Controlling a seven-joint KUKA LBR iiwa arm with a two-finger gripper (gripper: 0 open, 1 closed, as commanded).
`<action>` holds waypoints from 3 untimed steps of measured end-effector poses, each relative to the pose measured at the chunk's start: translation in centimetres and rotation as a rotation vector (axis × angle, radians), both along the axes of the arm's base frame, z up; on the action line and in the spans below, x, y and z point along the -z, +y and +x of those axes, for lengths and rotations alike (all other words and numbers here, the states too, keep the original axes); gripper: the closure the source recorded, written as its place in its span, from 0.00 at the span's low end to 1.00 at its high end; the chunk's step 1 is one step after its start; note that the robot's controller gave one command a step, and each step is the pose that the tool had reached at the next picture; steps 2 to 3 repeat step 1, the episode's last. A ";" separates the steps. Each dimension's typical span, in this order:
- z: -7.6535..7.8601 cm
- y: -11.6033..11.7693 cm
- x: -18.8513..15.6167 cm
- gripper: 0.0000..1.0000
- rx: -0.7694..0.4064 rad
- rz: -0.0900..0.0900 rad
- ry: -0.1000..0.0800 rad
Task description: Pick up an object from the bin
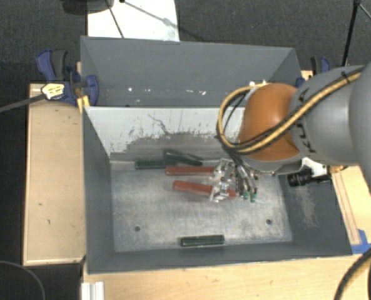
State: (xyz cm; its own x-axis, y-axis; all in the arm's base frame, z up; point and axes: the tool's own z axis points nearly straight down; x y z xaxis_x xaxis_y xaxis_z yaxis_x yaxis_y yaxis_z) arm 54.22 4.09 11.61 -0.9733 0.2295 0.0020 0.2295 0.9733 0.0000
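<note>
The hand [226,185] is down at a red bar [190,185] in the bin [147,220], squeezing or not I cannot tell; next, grip and lift.

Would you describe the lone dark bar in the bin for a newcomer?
Start at the grey metal bin and follow its floor to the near wall. There lies a short dark green flat bar, alone, apart from the red and green sticks clustered mid-bin.

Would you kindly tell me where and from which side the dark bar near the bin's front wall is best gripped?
Probably at mid-length, across its narrow width, coming straight down from above. The dark bar lies flat and parallel to the front wall, with bare floor on its far side.
</note>
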 end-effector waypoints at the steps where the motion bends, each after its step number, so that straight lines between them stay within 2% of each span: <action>1: -0.2 0.0 -2.1 1.00 0.000 0.000 0.006; 3: -0.2 0.0 -2.1 1.00 0.000 0.000 0.006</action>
